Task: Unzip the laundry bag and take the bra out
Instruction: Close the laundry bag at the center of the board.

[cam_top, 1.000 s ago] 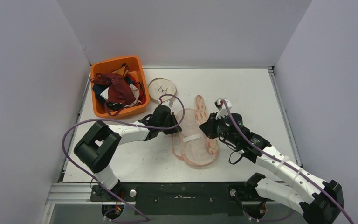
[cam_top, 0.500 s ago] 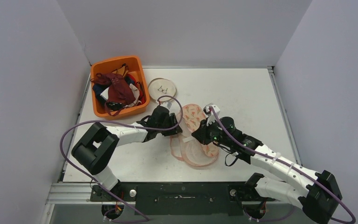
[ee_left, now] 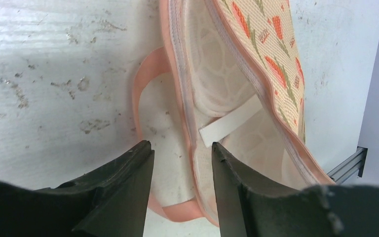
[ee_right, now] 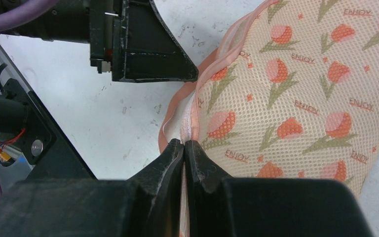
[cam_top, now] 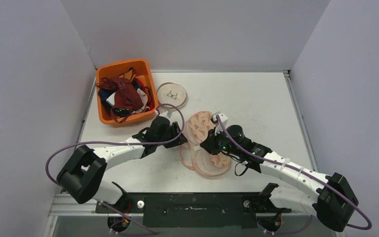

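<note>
The laundry bag [cam_top: 208,165] lies mid-table, long axis running away from the arms, its printed flap pinched at the zip edge by the clenched right gripper [ee_right: 184,145], so the bag's empty inside sits straight ahead of the released, nearer left gripper [ee_left: 181,149]

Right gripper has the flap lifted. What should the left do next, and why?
Probably close the left gripper on the bag's rim to steady it: its jaws stand open at the bag rim, and the right gripper holds the flap up, exposing only the empty inside.
</note>
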Robot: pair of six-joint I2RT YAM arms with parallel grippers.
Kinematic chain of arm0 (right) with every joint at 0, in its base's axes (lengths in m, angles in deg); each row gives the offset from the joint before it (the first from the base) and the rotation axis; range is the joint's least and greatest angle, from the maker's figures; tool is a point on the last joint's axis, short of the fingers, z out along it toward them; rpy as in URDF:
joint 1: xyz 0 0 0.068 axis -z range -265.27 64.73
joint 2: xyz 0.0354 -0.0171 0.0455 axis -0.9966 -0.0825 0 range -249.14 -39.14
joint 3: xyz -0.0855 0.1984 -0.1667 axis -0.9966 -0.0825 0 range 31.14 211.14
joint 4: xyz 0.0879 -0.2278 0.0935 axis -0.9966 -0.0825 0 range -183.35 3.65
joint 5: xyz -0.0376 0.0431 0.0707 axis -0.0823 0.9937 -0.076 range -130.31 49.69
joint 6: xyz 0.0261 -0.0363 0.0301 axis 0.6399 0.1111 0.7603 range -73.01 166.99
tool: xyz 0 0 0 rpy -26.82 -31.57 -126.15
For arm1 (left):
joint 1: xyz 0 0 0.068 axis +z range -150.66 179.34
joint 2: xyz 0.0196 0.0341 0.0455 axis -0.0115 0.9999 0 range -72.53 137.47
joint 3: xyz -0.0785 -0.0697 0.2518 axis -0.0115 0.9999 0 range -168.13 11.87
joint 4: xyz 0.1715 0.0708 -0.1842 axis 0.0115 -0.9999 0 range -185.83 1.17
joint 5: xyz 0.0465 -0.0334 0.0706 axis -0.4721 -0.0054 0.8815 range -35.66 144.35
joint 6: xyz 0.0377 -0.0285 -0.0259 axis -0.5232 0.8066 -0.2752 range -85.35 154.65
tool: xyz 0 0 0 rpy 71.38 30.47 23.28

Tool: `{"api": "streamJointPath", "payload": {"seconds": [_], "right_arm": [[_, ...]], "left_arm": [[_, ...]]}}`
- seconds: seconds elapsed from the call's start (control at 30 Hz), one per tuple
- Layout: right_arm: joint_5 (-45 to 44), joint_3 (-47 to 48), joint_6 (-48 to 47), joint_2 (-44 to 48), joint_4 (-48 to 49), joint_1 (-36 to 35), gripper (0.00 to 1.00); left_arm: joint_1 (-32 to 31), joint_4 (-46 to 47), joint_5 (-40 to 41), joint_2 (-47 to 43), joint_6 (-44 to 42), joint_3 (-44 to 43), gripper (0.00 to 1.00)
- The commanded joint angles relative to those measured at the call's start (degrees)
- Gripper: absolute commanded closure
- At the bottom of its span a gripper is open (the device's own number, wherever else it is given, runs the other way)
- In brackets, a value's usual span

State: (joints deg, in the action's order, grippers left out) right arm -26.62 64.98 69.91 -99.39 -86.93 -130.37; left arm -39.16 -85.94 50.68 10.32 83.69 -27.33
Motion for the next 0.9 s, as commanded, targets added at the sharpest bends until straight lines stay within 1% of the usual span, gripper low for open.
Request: {"api": "streamJointPath", "payload": {"seconds": [0.0, 0.17, 0.37, 0.67, 0.7, 0.73, 0.8, 0.83, 0.87], "right_arm": [[2.3, 0.0, -1.1, -1.2, 6.0, -0.8, 0.95], [4.4, 0.3, -2.3, -4.2, 7.4, -2.3, 0.95], [6.9, 0.6, -3.7, -9.5, 7.5, -4.2, 0.95], [7.6, 2.1, -6.7, -16.0, 3.8, -6.8, 0.95], [7.5, 2.7, -7.1, -16.7, 2.8, -7.2, 0.9], [6.9, 3.3, -7.3, -17.0, 1.8, -7.7, 0.81], [4.7, 4.3, -7.5, -16.6, 0.0, -9.2, 0.59], [3.3, 5.0, -7.4, -15.9, -1.4, -9.6, 0.46], [2.0, 5.5, -7.3, -14.8, -2.5, -9.8, 0.4]], "left_arm": [[0.4, -1.5, 2.6, -5.3, 1.7, 1.9, 0.55], [0.4, -2.8, 5.4, -7.8, 2.6, 3.1, 0.55], [0.8, -2.8, 7.2, -8.5, 4.6, 4.3, 0.56], [1.4, -2.8, 5.7, -8.2, 4.4, 3.7, 0.55], [1.4, -2.8, 5.3, -8.0, 4.2, 3.4, 0.55], [1.4, -2.8, 4.9, -7.8, 4.1, 2.9, 0.55], [1.4, -2.7, 4.2, -7.5, 4.0, 2.4, 0.54], [1.4, -2.7, 3.9, -7.4, 3.9, 2.2, 0.54], [1.5, -2.7, 3.7, -7.4, 3.9, 2.0, 0.54]]}}
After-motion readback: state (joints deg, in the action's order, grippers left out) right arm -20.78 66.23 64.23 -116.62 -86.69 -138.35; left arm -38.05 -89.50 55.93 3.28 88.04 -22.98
